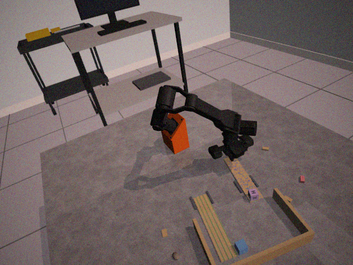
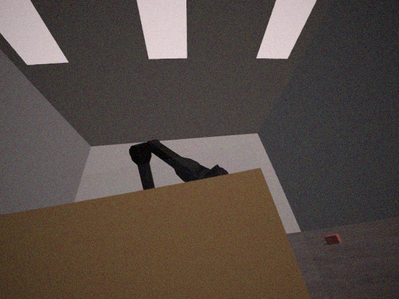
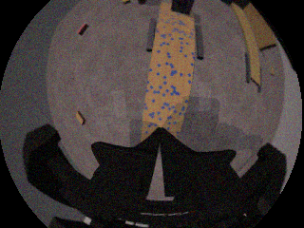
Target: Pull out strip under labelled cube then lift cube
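Observation:
The labelled cube [image 1: 253,194], lilac with dark letters, rests on the far end of the blue-speckled wooden strip [image 1: 242,177] [image 3: 171,71]. In the wrist view the cube looks dark at the top edge. The strip lies between two short dark rails, its near part running out beyond them under the gripper. My gripper [image 1: 232,159] [image 3: 160,130] is shut, its joined tips over the middle of the strip's near end; contact with the strip is hard to tell. A green-striped strip [image 1: 212,225] [image 3: 251,49] lies apart, with a plain blue cube [image 1: 241,247] at its far end's edge.
A low wooden wall [image 1: 273,247] [image 2: 154,244] surrounds the far ends on three sides. Dark rails [image 1: 193,202] [image 1: 253,181] [image 3: 199,37] flank the strips. A red block [image 1: 301,179] [image 2: 333,239] [image 3: 83,28] and small wooden pieces [image 1: 265,148] [image 1: 164,232] [image 3: 80,118] lie around.

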You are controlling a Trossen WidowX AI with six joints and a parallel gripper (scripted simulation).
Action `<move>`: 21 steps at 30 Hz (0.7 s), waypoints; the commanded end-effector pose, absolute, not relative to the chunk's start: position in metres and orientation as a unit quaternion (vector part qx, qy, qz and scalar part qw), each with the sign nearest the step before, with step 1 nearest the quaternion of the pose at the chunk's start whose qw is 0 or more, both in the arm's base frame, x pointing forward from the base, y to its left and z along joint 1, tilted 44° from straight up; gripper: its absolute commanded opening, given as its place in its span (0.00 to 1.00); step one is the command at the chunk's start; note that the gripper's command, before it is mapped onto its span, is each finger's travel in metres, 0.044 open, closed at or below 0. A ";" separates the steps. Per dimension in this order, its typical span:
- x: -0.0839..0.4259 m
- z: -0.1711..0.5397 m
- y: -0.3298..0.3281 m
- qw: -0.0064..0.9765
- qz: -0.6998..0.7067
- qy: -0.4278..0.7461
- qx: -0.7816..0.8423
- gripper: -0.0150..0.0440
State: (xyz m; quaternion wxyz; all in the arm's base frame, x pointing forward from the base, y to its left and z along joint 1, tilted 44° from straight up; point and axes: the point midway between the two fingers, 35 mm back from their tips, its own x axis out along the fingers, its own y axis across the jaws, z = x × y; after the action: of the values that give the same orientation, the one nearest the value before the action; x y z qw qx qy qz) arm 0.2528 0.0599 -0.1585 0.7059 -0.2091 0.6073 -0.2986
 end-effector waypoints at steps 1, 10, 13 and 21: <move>0.237 -0.162 0.053 0.693 -0.303 0.619 -0.211 0.25; 0.229 -0.164 0.054 0.693 -0.303 0.619 -0.211 0.25; 0.229 -0.164 0.054 0.693 -0.303 0.619 -0.211 0.25; 0.229 -0.164 0.054 0.693 -0.303 0.619 -0.211 0.25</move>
State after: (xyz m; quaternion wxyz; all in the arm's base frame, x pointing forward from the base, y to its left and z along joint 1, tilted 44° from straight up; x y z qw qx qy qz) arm 0.2379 0.0612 -0.1612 0.7046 -0.2080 0.6096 -0.2978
